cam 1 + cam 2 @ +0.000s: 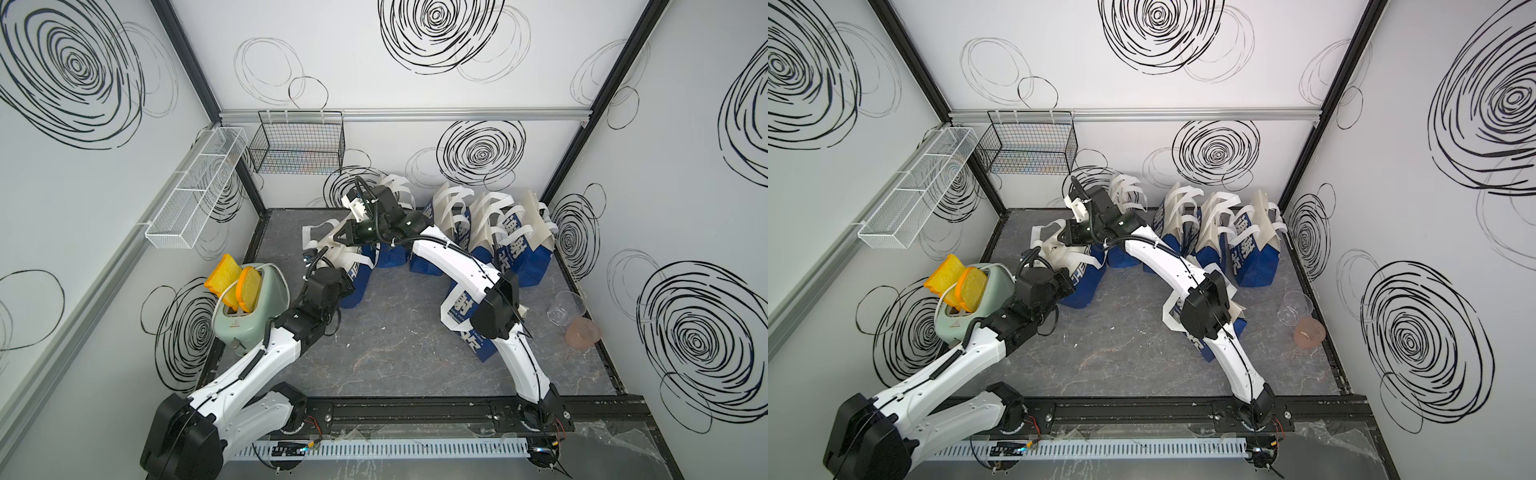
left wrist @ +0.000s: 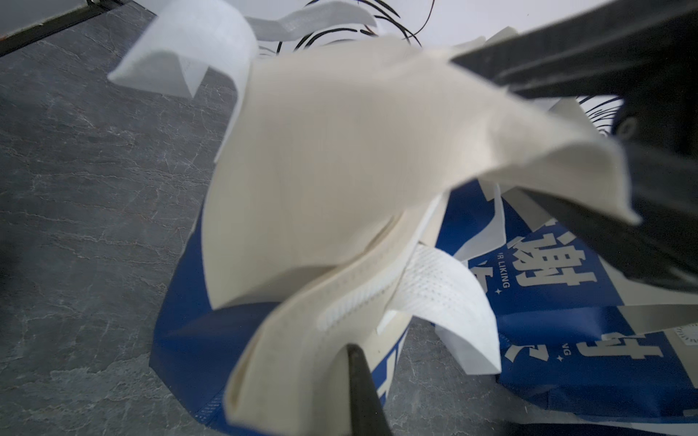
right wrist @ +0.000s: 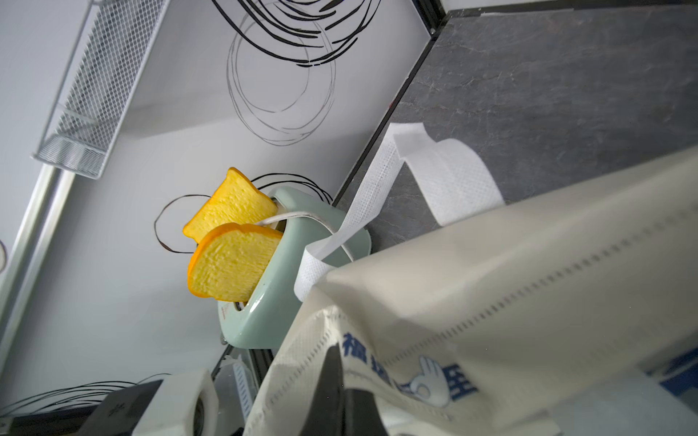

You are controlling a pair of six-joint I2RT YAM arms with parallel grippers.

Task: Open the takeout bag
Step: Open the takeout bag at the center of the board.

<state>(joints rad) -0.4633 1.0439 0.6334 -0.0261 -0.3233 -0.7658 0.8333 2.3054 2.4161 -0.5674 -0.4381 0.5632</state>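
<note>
L tool (image 2: 355,358), R tool (image 1: 343,237) on bag (image 1: 365,270)

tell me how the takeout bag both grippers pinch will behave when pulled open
Likely floppy: the takeout bag folds and sags at its cream top between the left gripper and right gripper. Probably light: thin fabric creases freely. Its base may drag or tip on the smooth table.

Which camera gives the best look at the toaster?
The right wrist view: the toaster sits close and sharp, though a bag strap crosses it. Both top views show it smaller, beside the left arm. The left wrist view misses it.
</note>
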